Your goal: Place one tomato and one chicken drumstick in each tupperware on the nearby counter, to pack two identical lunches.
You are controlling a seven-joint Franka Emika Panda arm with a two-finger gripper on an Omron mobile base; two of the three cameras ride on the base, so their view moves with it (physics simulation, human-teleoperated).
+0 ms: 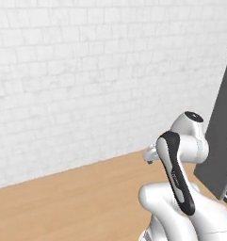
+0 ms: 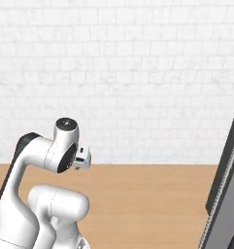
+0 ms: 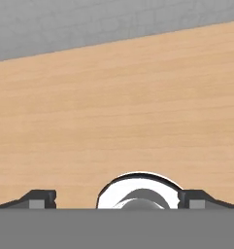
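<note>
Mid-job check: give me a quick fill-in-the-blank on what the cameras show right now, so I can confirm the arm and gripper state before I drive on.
1. In the hand view the gripper has its fingertips far apart, so it is ____.
2. Between those fingertips the gripper holds ____.
3. The wall behind the wooden floor is made of white ____.
4. In the left base view the dark grey panel stands at the ____ edge of the picture.

Missing words: open; nothing; bricks; right

Bright, even rendered light; soft, slightly blurry frames, no glare.
</note>
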